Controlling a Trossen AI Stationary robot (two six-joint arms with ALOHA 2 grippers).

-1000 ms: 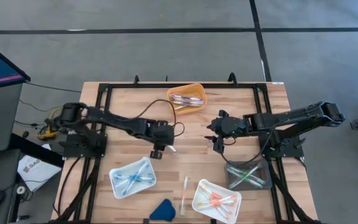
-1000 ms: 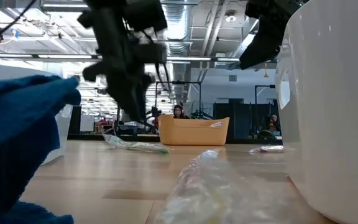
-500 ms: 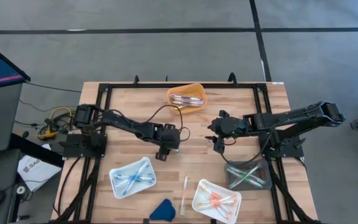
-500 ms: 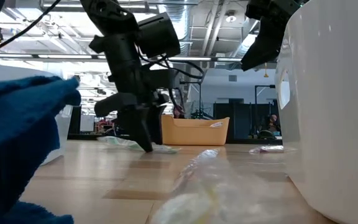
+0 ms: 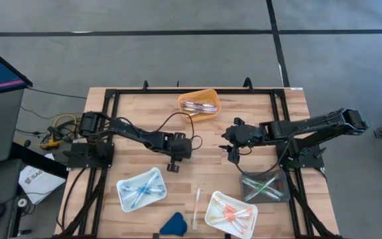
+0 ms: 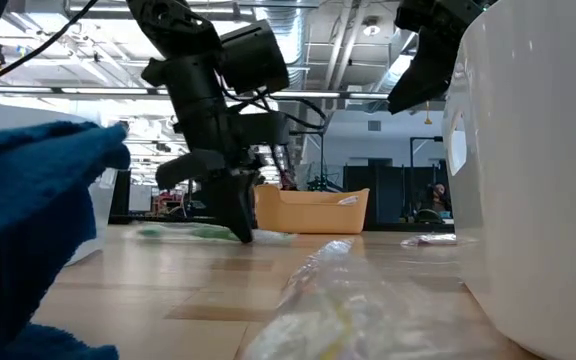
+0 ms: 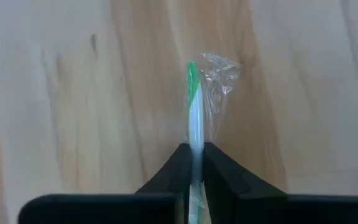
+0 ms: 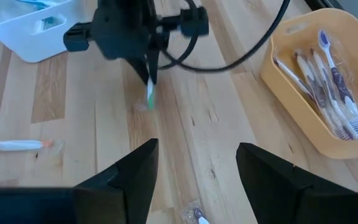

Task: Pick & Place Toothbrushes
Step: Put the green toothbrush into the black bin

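Observation:
A green-and-white toothbrush in a clear wrapper lies on the wood at the table's middle, with my left gripper shut on it. In the low view the left gripper stands on the table, and the toothbrush's green part shows beside it. My right gripper hangs open above the table at centre right, holding nothing. An orange toothbrush lies loose near the front edge. My left gripper pinches the wrapped toothbrush's white handle between its two fingertips. The fingers come steeply from above. The green end sticks out past the fingertips, and the toothbrush lies level at the table surface.
An orange tray with purple brushes stands at the far edge. A white tray with blue ones, a white tray with orange ones and a clear tray with green ones stand near the front. A dark-blue wedge lies at the front edge.
My left gripper has come down and a little toward the table's right onto the green toothbrush and has taken hold of it. The right arm has kept still.

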